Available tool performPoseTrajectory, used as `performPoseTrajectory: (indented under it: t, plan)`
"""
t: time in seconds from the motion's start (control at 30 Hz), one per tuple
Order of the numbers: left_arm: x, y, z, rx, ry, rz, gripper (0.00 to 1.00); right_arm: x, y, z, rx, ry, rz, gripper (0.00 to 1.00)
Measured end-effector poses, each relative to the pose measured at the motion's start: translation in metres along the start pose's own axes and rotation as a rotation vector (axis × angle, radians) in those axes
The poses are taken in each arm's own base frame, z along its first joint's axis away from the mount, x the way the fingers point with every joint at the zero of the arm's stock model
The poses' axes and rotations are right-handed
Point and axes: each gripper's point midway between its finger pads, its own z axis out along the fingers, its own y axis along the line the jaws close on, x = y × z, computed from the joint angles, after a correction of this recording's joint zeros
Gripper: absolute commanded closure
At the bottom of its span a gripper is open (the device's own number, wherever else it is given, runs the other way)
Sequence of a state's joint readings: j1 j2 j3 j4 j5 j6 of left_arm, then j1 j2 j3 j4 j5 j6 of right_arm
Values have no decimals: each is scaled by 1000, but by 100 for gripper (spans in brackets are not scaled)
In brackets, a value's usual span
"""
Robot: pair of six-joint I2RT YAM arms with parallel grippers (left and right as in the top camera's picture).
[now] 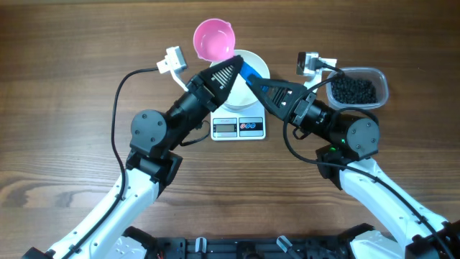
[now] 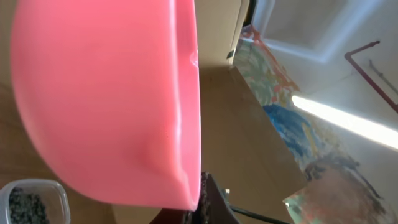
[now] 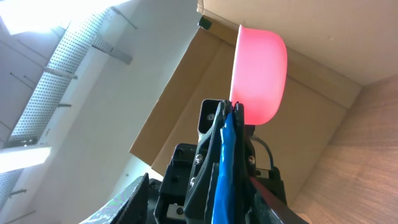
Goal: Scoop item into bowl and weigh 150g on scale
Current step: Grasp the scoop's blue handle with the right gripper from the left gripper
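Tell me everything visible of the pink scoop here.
The pink scoop is a round, smooth, plastic-looking cup with a small lip on its rim and a flat blue handle. It is held above the table, opening upward, and looks empty: nothing shows inside. The cup overlaps the far-left rim of the white bowl. The left gripper is shut on the handle beside the cup; the handle's other end lies between the fingers of the right gripper, grip unclear.
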State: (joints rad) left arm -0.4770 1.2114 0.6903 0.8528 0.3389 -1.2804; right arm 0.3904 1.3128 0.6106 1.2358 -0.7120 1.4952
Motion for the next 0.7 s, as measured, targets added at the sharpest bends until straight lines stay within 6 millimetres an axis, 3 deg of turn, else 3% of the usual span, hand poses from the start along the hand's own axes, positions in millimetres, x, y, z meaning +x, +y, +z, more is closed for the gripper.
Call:
performPoseTrajectory:
  t: [0.23,0.63,0.7]
  plan:
    - [-1,0,0,-1,-5,0,96,-1,-5,0,20,-5,17,73]
    - [-1,-2,0,6,-6,3,96,-1,-9,0,33,-8,31,93]
    - [-1,-2,0,6,-6,5,89,-1,-10,0,35,-11,31,96]
